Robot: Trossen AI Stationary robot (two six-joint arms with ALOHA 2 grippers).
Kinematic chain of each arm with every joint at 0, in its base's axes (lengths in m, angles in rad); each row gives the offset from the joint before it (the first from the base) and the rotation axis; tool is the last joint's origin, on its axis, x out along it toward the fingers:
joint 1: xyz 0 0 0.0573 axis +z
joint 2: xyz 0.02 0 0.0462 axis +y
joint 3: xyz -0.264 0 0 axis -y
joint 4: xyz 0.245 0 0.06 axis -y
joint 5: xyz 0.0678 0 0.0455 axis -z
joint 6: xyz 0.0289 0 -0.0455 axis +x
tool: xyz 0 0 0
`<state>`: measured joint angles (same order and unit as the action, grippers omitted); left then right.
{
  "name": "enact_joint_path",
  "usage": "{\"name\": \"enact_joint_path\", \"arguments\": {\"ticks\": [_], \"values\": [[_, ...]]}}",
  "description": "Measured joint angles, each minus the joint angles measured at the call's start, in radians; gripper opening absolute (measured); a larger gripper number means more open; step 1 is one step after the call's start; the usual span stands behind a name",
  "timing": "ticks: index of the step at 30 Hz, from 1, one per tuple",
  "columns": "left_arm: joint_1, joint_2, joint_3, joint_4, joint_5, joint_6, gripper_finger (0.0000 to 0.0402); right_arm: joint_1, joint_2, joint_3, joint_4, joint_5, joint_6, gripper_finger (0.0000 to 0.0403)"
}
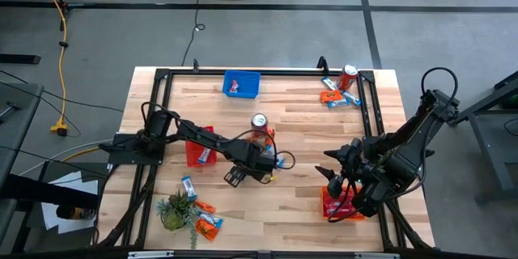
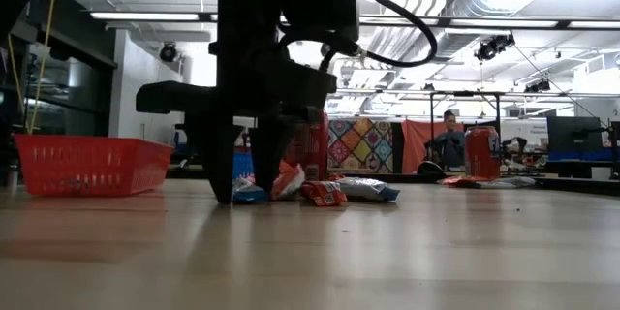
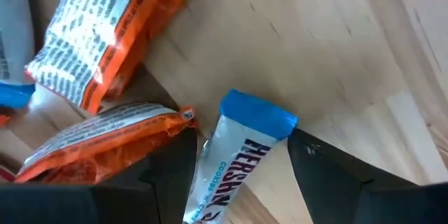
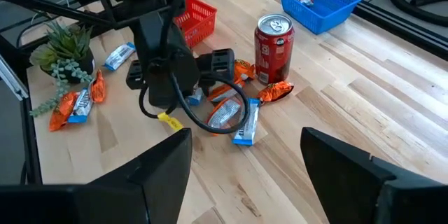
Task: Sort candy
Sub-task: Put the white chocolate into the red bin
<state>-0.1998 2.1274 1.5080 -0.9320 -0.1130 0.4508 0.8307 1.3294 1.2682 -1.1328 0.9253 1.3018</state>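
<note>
Pale wood planks [image 1: 291, 194] carry the whole scene. We count three baskets: two red [image 1: 200, 152] [image 1: 338, 206], one blue [image 1: 242, 84]. Two drink cans [image 1: 259, 123] [image 1: 349, 74] stand apart. Mid-table, our left gripper [image 3: 241, 164] straddles a blue-and-white candy packet [image 3: 238, 161], jaws spread either side, beside two orange packets [image 3: 112, 21] [image 3: 105, 140]. The right gripper [image 4: 245, 154] hangs open over bare table beside the right red basket. Behind, a workshop with ceiling strip lights.

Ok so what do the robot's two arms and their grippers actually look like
Both arms are black with jointed, boxy segments. Black cables loop along them, and the left arm carries a small yellow tag on its cable. The left gripper and the right gripper each end in two flat, dark, wedge-shaped fingers. No markings are readable.
</note>
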Motion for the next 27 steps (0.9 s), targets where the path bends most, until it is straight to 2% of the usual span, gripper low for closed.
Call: {"name": "enact_joint_path", "arguments": {"ticks": [3, 5, 7, 10, 11, 17, 19, 22, 25, 27], "values": [[-0.001, 0.015, 0.002, -0.009, 0.003, 0.007, 0.0209, 0.000, 0.000, 0.000, 0.000, 0.000, 0.001, 0.0264], [-0.001, 0.008, 0.001, -0.011, 0.007, 0.000, 0.0186, 0.000, 0.000, 0.000, 0.000, 0.000, 0.002, 0.0264], [-0.001, -0.008, -0.003, -0.009, 0.018, -0.022, 0.0136, 0.000, 0.000, 0.000, 0.000, 0.000, 0.001, 0.0264], [0.018, -0.036, -0.006, 0.004, 0.057, -0.084, 0.0034, 0.000, 0.000, 0.000, 0.000, 0.000, 0.000, 0.0264], [0.028, -0.051, -0.006, 0.010, 0.065, -0.124, 0.0020, 0.000, 0.000, 0.000, 0.000, 0.000, 0.000, 0.0264], [0.076, -0.213, -0.006, 0.047, 0.055, -0.352, 0.0005, 0.000, 0.000, 0.000, -0.001, 0.000, 0.000, 0.0264], [0.084, -0.291, -0.006, 0.092, -0.006, -0.415, 0.0004, 0.000, 0.000, 0.000, -0.002, -0.001, 0.000, 0.0264], [0.088, -0.413, -0.024, 0.179, -0.167, -0.513, 0.0002, 0.000, 0.000, 0.000, -0.002, -0.001, 0.000, 0.0264], [0.088, -0.551, -0.127, 0.271, -0.326, -0.635, 0.0001, 0.000, 0.000, 0.000, -0.002, -0.002, 0.000, 0.0264], [0.086, -0.645, -0.228, 0.292, -0.393, -0.738, 0.0001, 0.000, 0.000, 0.000, -0.002, -0.006, 0.000, 0.0264]]}}
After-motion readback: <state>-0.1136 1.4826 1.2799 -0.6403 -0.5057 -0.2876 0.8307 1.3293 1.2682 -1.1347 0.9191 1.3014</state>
